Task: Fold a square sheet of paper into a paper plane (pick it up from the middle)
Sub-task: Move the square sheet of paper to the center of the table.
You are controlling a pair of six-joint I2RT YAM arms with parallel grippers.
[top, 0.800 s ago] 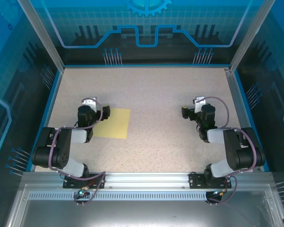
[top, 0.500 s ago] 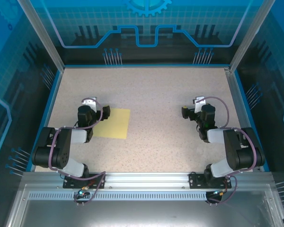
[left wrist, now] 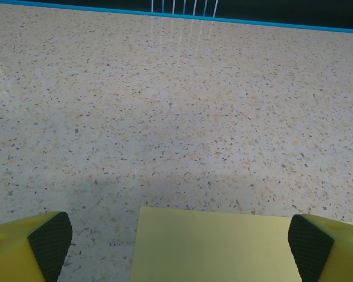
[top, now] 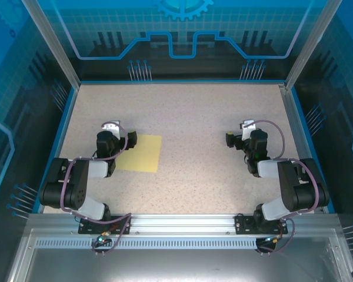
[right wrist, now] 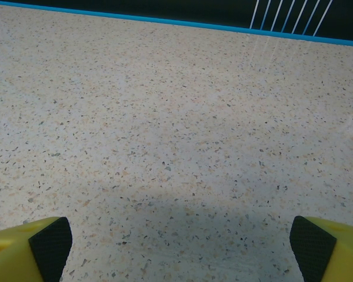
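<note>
Two hands, jaws apart: left hand (left wrist: 179, 242) at the square sheet of paper (left wrist: 215, 249), right hand (right wrist: 180, 242) aside.

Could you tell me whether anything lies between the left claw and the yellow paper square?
Nothing visible does; the open left claw hangs at the edge of the flat pale-yellow square paper sheet.

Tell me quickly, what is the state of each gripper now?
Left gripper: open, holding nothing; the square sheet of paper lies flat, not gripped.
Right gripper: open, holding nothing.
</note>
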